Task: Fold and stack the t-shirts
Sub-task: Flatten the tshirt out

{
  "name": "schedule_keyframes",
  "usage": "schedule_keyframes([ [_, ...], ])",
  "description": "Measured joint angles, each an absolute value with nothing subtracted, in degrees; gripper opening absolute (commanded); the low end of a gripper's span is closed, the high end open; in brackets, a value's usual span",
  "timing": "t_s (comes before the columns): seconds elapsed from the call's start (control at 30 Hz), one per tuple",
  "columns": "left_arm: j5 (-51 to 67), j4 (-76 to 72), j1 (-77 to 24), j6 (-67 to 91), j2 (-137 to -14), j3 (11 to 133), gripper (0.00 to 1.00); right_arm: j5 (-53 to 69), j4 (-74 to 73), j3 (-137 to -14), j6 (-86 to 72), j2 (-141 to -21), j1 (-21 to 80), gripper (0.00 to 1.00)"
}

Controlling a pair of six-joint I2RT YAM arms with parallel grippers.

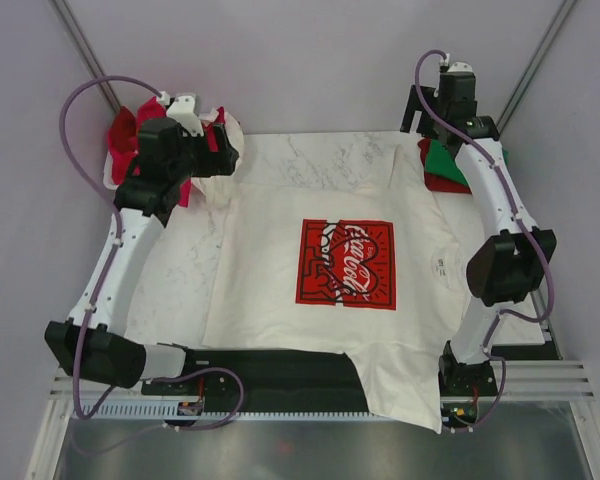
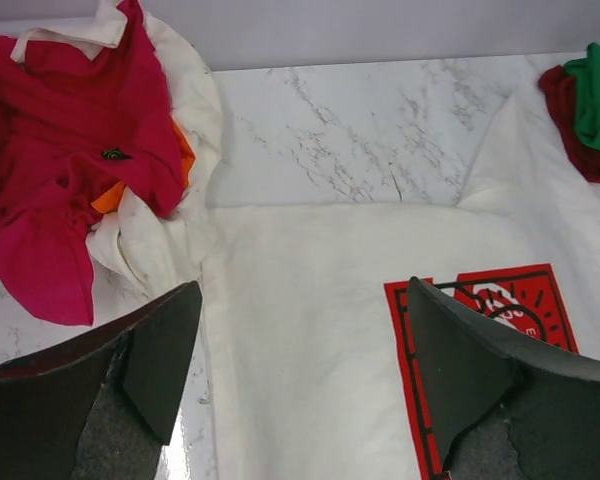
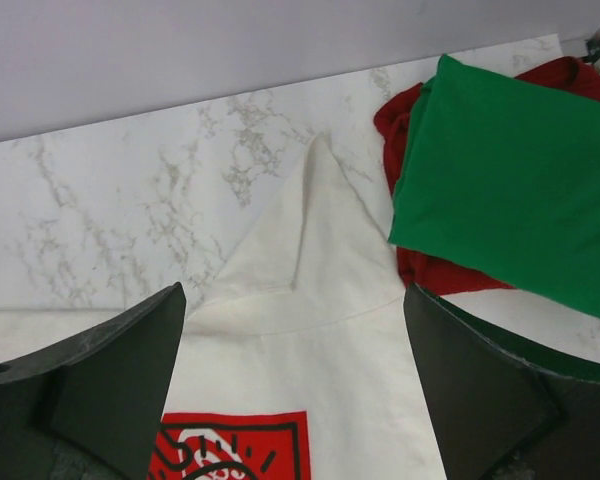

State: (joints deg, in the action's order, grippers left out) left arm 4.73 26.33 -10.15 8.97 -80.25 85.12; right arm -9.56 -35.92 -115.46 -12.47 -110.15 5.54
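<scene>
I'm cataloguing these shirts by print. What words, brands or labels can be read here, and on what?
"Coca-Cola": white script, turned sideways, in the red print on the white t-shirt.
On that shirt's neck label: too small to read.
On the green t-shirt and the red t-shirt beneath it: no text showing.

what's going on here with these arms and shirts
Two robot arms are folding t-shirts. A large white t-shirt with a red print lies spread flat on the marble table. The left gripper and right gripper both hover open over its far edge, holding nothing. A crumpled red and white pile waits at far left; a folded green shirt sits on a red shirt at far right.
</scene>
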Motion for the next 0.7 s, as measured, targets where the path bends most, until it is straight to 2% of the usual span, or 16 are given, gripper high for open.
schedule_keyframes([
  [0.07, 5.2, 25.8, -10.7, 9.2, -73.9, 80.3, 0.89, -7.0, -32.9, -108.0, -13.8, -104.9, 5.6, 0.97],
  [0.17, 6.8, 24.7, -10.7, 9.9, -64.9, 69.0, 0.88, -2.0, -29.3, -100.4, -15.8, -102.6, 5.6, 0.83],
  [0.27, 8.4, 25.6, -10.7, 10.9, -58.5, 58.5, 0.86, 1.5, -28.1, -97.5, -17.7, -105.7, 5.6, 0.73],
  [0.3, 8.8, 26.2, -10.7, 11.2, -56.6, 55.7, 0.85, 2.5, -27.8, -97.1, -18.3, -107.5, 5.6, 0.65],
  [0.4, 9.7, 26.4, -10.9, 12.2, -48.9, 46.2, 0.84, 4.8, -27.5, -97.0, -20.2, -113.4, 5.6, 0.57],
  [0.53, 10.5, 26.5, -11.2, 13.1, -40.4, 39.0, 0.84, 5.8, -27.8, -98.5, -22.0, -119.9, 5.6, 0.54],
  [0.7, 10.8, 26.0, -12.0, 13.6, -34.4, 38.0, 0.84, 5.7, -27.8, -103.5, -23.4, -125.4, 5.6, 0.50],
])
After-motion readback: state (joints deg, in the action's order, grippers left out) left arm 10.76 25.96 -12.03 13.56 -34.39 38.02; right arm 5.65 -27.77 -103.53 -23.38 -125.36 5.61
